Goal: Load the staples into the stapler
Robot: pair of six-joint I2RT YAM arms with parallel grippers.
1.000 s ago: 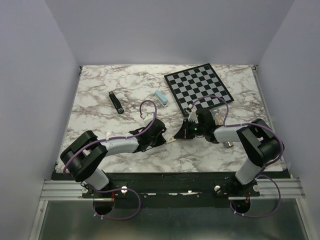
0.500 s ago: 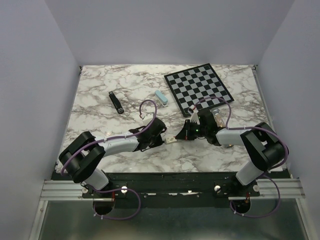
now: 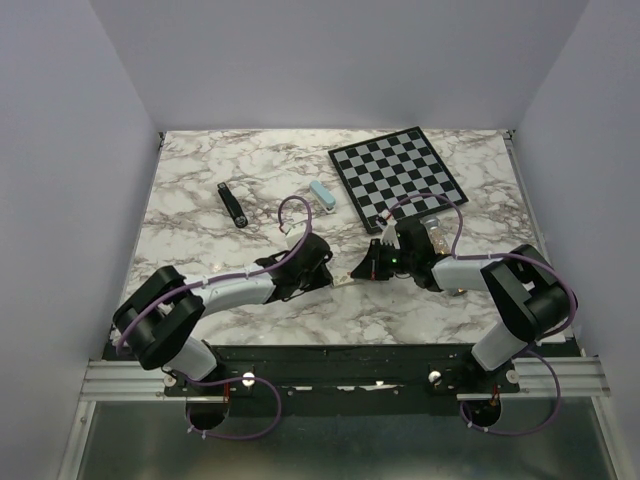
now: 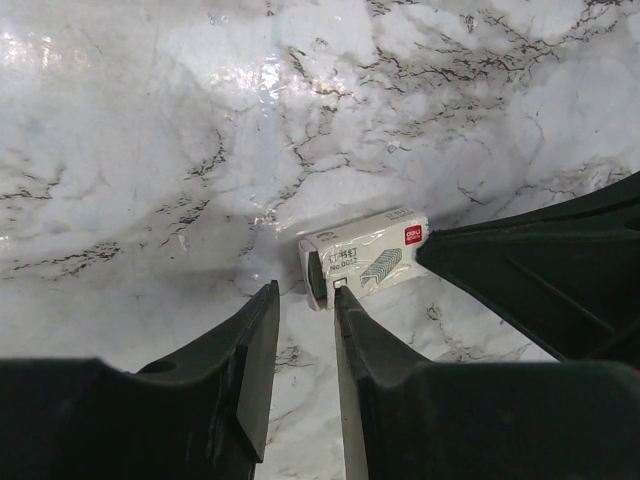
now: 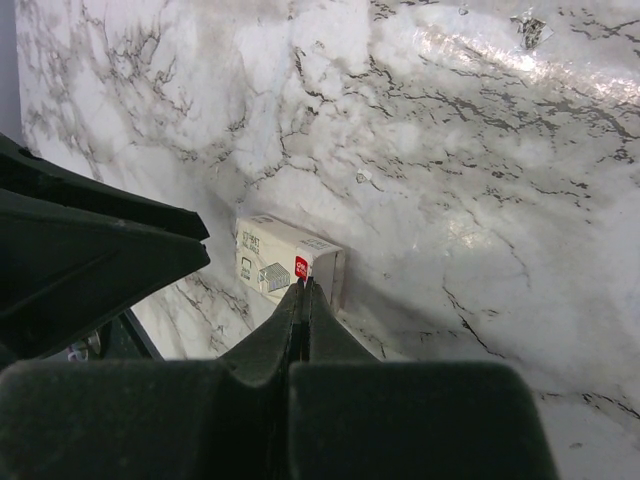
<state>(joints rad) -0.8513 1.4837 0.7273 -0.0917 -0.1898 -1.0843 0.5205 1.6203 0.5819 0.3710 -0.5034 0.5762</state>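
Note:
The black stapler (image 3: 232, 207) lies at the far left of the table, away from both arms. No loose staple strip shows. A small cream staple box (image 3: 343, 281) lies between the two grippers and also shows in the left wrist view (image 4: 365, 257) and the right wrist view (image 5: 285, 262). My left gripper (image 4: 305, 295) is open by a narrow gap, its tips at the box's dark open end. It also shows in the top view (image 3: 322, 274). My right gripper (image 5: 303, 287) is shut, its tips touching the box's other end. It also shows in the top view (image 3: 360, 270).
A black-and-white chessboard (image 3: 395, 175) lies at the back right. A small light-blue block (image 3: 322, 196) sits left of it. A clear tube (image 3: 437, 233) lies by the right arm's wrist. Both arms reach low toward the table's middle.
The right arm has shifted a little to the right. The left gripper has edged up to the box's left end. The box has barely moved.

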